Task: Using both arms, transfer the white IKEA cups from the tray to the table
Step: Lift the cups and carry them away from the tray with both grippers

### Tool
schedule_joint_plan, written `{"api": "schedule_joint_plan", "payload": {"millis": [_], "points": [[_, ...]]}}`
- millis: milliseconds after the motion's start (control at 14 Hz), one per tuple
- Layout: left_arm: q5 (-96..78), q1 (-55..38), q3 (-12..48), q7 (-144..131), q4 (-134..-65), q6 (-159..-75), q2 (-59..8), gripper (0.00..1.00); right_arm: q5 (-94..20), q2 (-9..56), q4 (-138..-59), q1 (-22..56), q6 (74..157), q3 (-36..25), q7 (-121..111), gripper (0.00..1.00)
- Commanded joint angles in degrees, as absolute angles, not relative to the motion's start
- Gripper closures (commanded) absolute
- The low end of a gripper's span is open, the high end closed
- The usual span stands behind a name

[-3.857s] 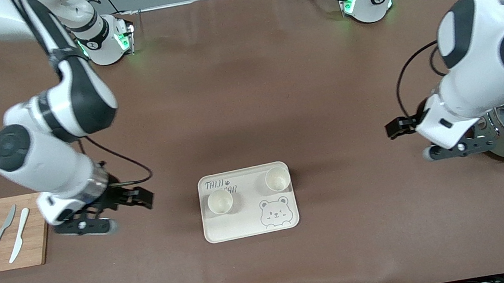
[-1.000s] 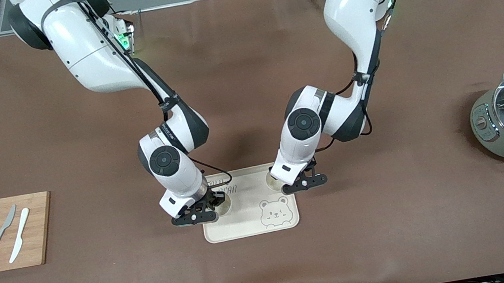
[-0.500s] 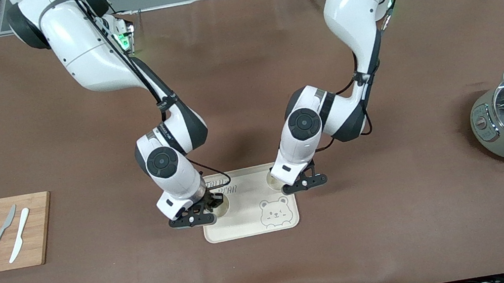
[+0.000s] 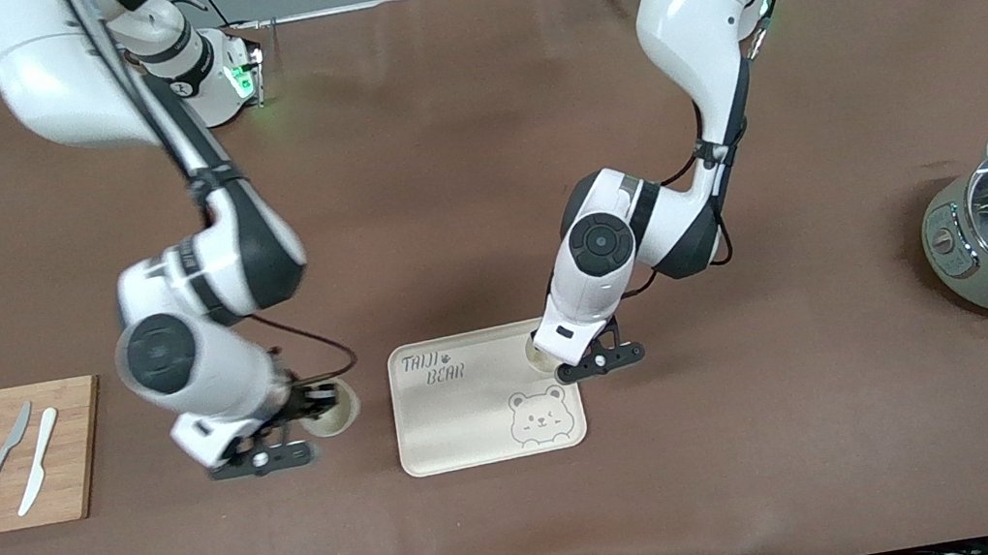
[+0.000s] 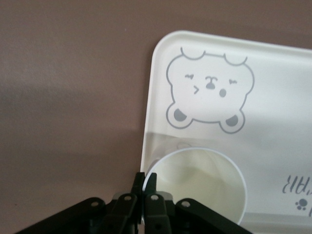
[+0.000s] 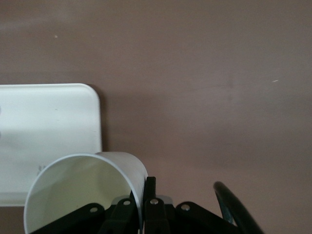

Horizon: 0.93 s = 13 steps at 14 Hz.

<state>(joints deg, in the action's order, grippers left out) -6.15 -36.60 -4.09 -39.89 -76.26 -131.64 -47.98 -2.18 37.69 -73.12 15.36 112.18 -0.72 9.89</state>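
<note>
Right gripper (image 4: 312, 420): my fingers pinch the wall of one cup (image 4: 333, 409), carried off the tray (image 4: 442, 452) and over the table (image 4: 478, 172) toward the right arm's end.
Left gripper (image 4: 586, 354): pressed onto the rim of the second cup (image 4: 537, 356), which sits in the tray's corner.
Doing it well: I should lift this cup straight up, clear the tray's rim, then set it upright.
Risk: a thin wall pinch may tip the cup.

High front view; wrist views share tray (image 4: 488, 435).
</note>
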Motion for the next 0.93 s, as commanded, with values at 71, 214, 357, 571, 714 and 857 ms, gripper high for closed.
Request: {"api": "schedule_joint_plan", "payload": {"millis": [71,214,357,571,714,857], "points": [[-6.9,-34.8,-4.9,-38.6,-76.1,-127.1,-44.6,1.0,-3.2,37.9,-73.1,7.8,111.6,0.4,-4.1,1.0],[-7.0,-32.0,-4.9,-33.9,-76.1,-123.9,-43.1,1.0,-3.2,38.4,-73.1,4.9,112.5,0.4,-10.1,1.0],[-7.1,-28.6,-4.8,-29.5,-76.1,-119.9,-41.0,1.0,-3.2,39.0,-73.3,3.4,114.2,0.2,-12.6,1.0],[-6.9,-22.8,-4.9,-22.1,-76.3,-117.7,-39.9,1.0,-3.6,40.9,-73.6,1.2,116.9,0.1,-17.6,1.0],[-7.1,-18.6,-4.8,-16.6,-76.5,-116.8,-39.9,1.0,-3.6,42.4,-73.7,0.0,118.9,0.2,-20.9,1.0],[-6.9,-14.7,-4.8,-12.2,-76.5,-115.9,-40.0,1.0,-3.7,43.9,-73.7,-1.0,121.0,0.2,-23.1,1.0]]}}
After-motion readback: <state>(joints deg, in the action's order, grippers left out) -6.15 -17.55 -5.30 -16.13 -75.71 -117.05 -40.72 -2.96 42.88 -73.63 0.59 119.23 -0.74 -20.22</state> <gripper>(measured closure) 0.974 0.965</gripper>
